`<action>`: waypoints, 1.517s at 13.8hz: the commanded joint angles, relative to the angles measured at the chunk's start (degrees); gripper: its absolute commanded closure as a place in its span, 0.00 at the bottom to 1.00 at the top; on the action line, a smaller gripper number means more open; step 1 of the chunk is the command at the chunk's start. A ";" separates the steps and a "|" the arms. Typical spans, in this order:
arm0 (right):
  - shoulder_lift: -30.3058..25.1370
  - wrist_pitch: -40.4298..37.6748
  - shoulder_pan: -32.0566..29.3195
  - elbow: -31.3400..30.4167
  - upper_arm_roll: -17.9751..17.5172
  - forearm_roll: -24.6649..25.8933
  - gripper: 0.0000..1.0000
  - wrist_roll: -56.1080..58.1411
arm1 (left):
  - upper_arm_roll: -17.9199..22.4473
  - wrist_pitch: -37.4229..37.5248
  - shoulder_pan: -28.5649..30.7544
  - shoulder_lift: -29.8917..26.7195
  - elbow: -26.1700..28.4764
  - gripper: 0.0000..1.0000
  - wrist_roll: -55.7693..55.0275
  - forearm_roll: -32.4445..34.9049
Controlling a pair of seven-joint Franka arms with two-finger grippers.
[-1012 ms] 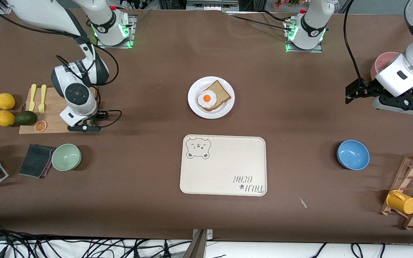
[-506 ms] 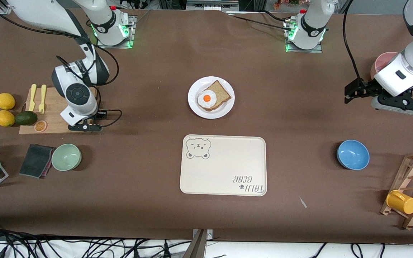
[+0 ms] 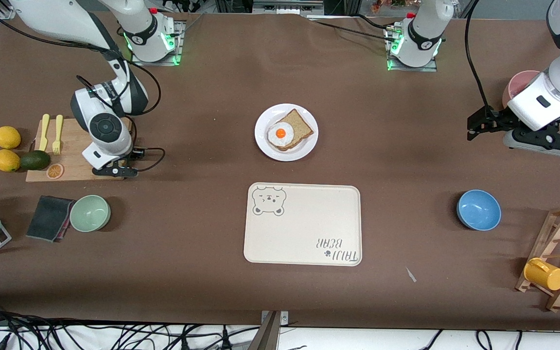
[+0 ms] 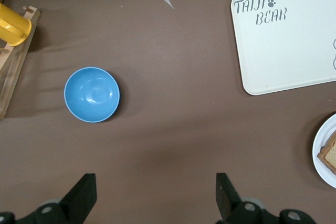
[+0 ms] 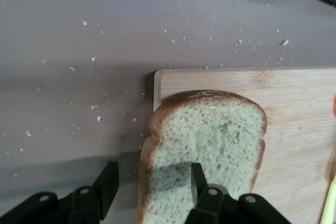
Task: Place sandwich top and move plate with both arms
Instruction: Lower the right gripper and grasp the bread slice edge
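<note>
The sandwich top (image 5: 210,135) lies on a wooden cutting board (image 5: 294,103) at the right arm's end of the table. In the front view the right arm's hand hides it. My right gripper (image 5: 152,182) is open just above it, one finger over the slice and one past its crust edge; it also shows in the front view (image 3: 114,171). The white plate (image 3: 260,130) sits mid-table with a bread slice and fried egg (image 3: 280,135) on it. My left gripper (image 4: 155,195) is open and empty, raised above bare table at the left arm's end (image 3: 545,145).
The cream bear tray (image 3: 304,228) lies nearer the camera than the plate. A blue bowl (image 3: 478,210), a pink cup (image 3: 520,85) and a rack with a yellow mug (image 3: 545,273) stand at the left arm's end. Lemons, an avocado (image 3: 35,160) and a green bowl (image 3: 90,213) surround the board (image 3: 73,160), with a fork and a knife on it.
My right gripper has shifted slightly over the board's edge. My left arm has barely moved.
</note>
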State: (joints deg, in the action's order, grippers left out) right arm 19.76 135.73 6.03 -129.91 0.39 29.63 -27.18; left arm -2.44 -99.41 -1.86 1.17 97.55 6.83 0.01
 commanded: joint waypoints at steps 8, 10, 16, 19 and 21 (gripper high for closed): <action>-0.51 -0.37 -0.14 -0.96 -0.04 1.48 0.62 -2.61 | -0.02 1.15 0.19 0.59 -1.66 0.00 1.17 -1.24; -0.51 -0.37 -0.22 -0.96 -0.04 1.48 0.69 -2.70 | -0.02 1.15 0.19 0.59 -1.66 0.00 1.08 -1.24; 0.02 -0.37 -0.14 -0.96 -0.12 1.48 0.97 -3.76 | -0.02 1.15 0.19 0.59 -1.66 0.00 1.08 -1.24; 0.02 -0.37 -0.05 -0.87 -0.12 1.39 1.00 -3.93 | -0.02 1.24 0.10 0.59 -1.66 0.00 0.82 -1.24; 0.02 -0.37 0.04 -0.69 -0.30 1.30 1.00 -4.81 | -0.02 1.15 0.10 0.59 -1.66 0.00 0.73 -1.24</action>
State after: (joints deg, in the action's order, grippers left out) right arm 19.61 135.14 6.06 -130.04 0.68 30.13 -29.81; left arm -2.44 -99.41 -1.86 1.17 97.55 6.83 0.01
